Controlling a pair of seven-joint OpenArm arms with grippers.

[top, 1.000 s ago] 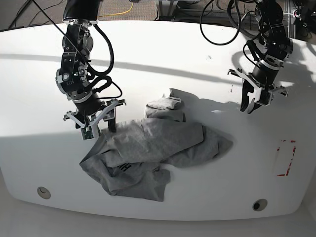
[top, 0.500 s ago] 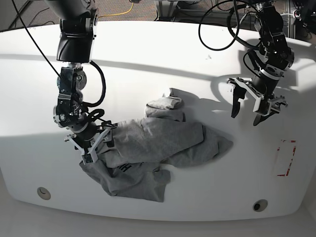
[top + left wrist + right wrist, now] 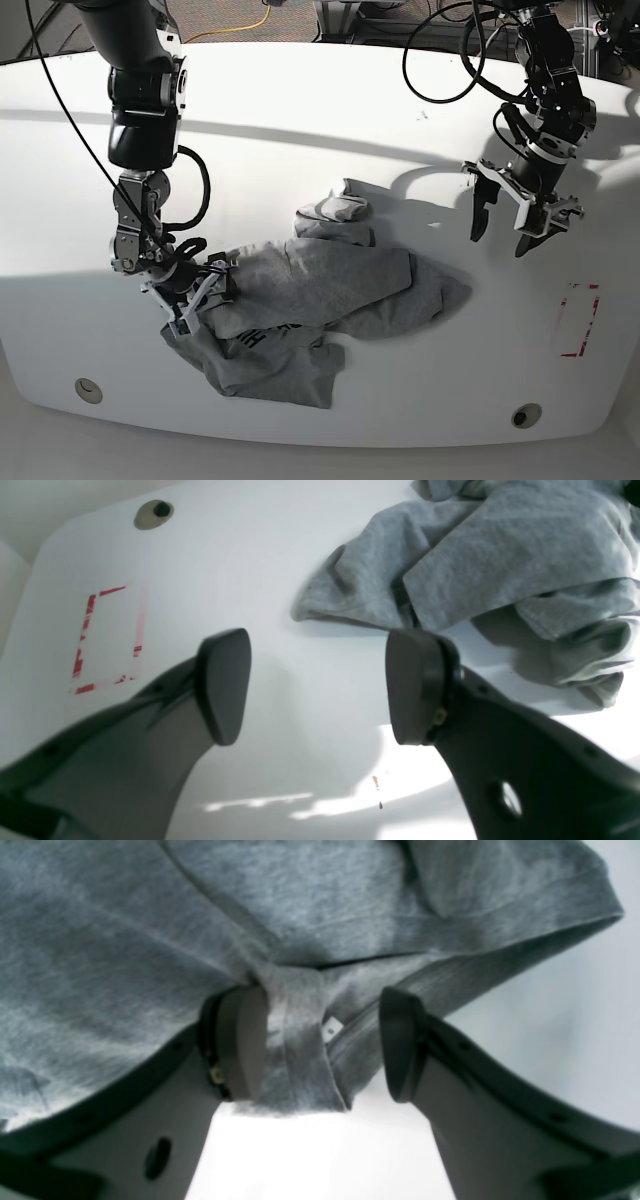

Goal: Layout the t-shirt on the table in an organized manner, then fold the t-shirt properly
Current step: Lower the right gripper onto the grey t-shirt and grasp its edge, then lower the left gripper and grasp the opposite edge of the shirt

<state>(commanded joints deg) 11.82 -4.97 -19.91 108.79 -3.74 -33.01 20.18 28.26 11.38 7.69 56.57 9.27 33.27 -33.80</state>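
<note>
The grey t-shirt [image 3: 330, 290] lies crumpled in a heap on the middle of the white table [image 3: 300, 150], with a bit of black lettering [image 3: 255, 340] showing near its front. My right gripper [image 3: 200, 295] is low at the shirt's left edge. In the right wrist view this gripper [image 3: 315, 1045] is open, its fingers [image 3: 240, 1045] straddling a folded hem of the t-shirt [image 3: 300, 940]. My left gripper [image 3: 500, 240] hangs open over bare table, to the right of the shirt. In the left wrist view the gripper [image 3: 320, 685] is empty, with the t-shirt [image 3: 475, 555] beyond it.
A red tape rectangle [image 3: 578, 320] marks the table's right side, also in the left wrist view as a red tape rectangle [image 3: 107, 640]. Two round holes [image 3: 88, 389] [image 3: 525, 414] sit near the front edge. Cables [image 3: 440, 60] lie at the back.
My right arm has come down and forward to the shirt's left edge, its fingers now around the cloth. My left gripper has opened wider and shifted only slightly.
</note>
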